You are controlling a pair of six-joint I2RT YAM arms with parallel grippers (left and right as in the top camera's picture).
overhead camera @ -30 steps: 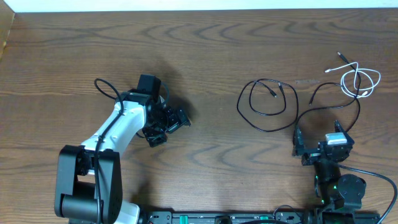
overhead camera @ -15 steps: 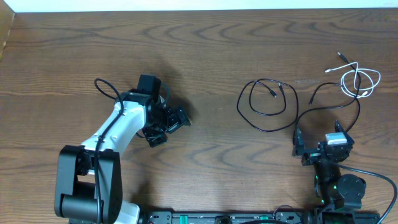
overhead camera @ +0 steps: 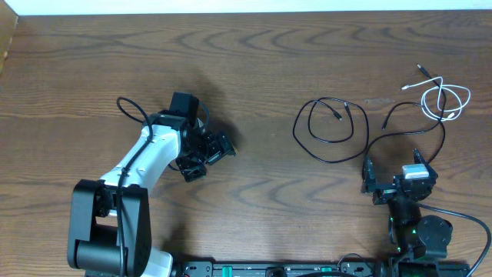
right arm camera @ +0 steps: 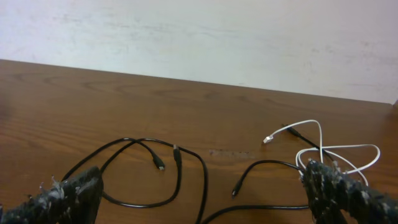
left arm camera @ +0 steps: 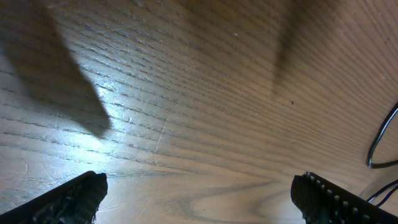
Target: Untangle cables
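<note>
Lying loose on the wooden table [overhead camera: 254, 69], all three cables sit in the right half of the overhead frame, none held. White cable [overhead camera: 440, 92] is far upper right, looped over itself. The 2nd black cable [overhead camera: 407, 103] arcs just below-left of it & seems to cross the white loop's lower edge, so that's prob. the tangle left to sort. Black looped cable [overhead camera: 295, 131] lies centre-right, coiled w/ both plug ends inside the coil. Its lower right edge comes v. close to the 2nd black cable; touching or not, can't tell.

Right gripper [overhead camera: 393, 172] sits at lower right, just below the cables, jaws spread wide, nothing btwn them. In its wrist view the cords spread out ahead of the fingertips [right arm camera: 68, 198], black coil left, white right. That reads as lined up for a reach, not yet committed to one cord. Nearest is the 2nd black cable, its lower strand just ahead of the fingers.

Left gripper [overhead camera: 206, 156] is centre-left, also wide & empty, over bare wood, well apart from every cable. Prob. parked clear, since the work is all on the right arm's side.
</note>
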